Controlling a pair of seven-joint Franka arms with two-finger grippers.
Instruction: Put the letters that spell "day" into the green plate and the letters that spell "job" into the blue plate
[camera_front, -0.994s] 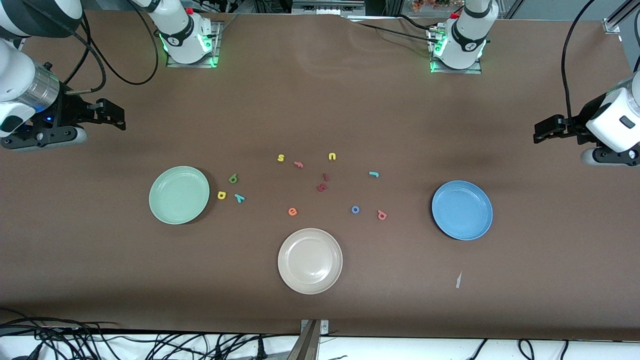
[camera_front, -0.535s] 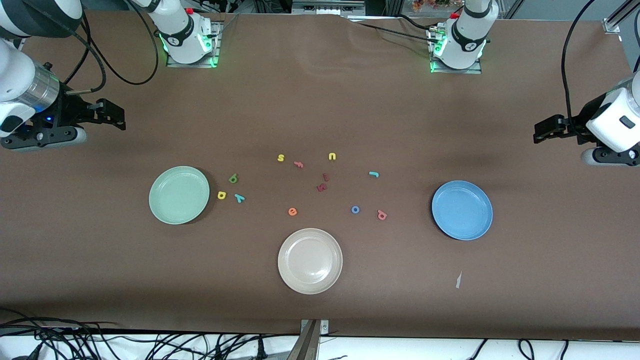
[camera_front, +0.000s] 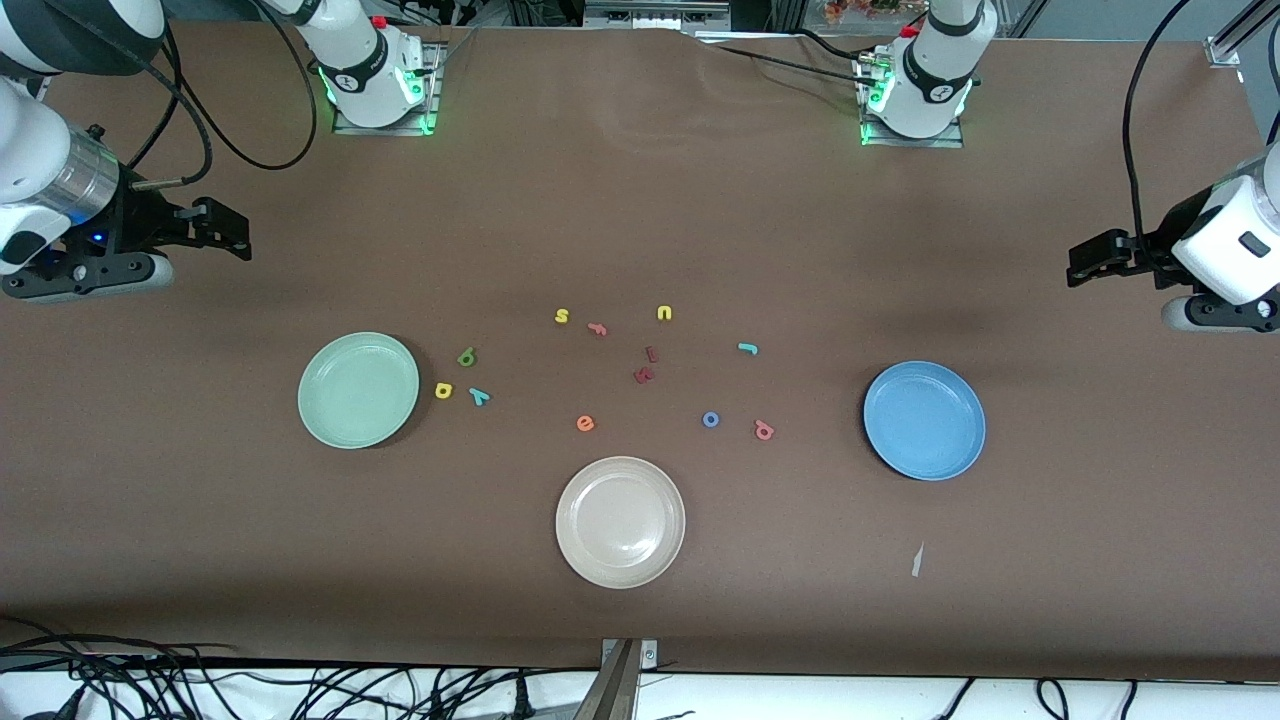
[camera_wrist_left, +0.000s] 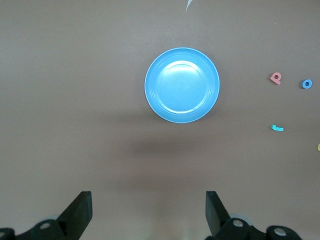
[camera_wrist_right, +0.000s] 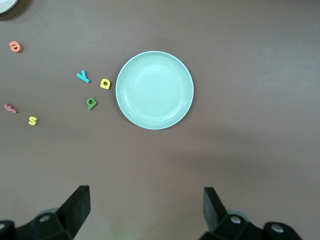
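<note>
The pale green plate (camera_front: 358, 390) (camera_wrist_right: 154, 90) lies toward the right arm's end of the table. Beside it are the dark green d (camera_front: 466, 356) (camera_wrist_right: 91, 103), the yellow a (camera_front: 443, 390) (camera_wrist_right: 105, 83) and the teal y (camera_front: 479, 396) (camera_wrist_right: 83, 76). The blue plate (camera_front: 924, 420) (camera_wrist_left: 182, 85) lies toward the left arm's end. Near it sit the teal j (camera_front: 747, 348) (camera_wrist_left: 277, 128), the blue o (camera_front: 710, 419) (camera_wrist_left: 306, 84) and the salmon b (camera_front: 764, 430) (camera_wrist_left: 275, 78). Both plates hold nothing. My right gripper (camera_front: 240, 235) (camera_wrist_right: 146, 197) and left gripper (camera_front: 1075, 265) (camera_wrist_left: 149, 200) hang open and empty over the table's ends, each arm waiting.
A beige plate (camera_front: 620, 521) lies nearest the front camera. Other letters are scattered mid-table: yellow s (camera_front: 561, 316), pink f (camera_front: 597, 328), yellow u (camera_front: 664, 313), orange e (camera_front: 585, 423) and two dark red pieces (camera_front: 643, 375). A paper scrap (camera_front: 917, 560) lies nearer the camera than the blue plate.
</note>
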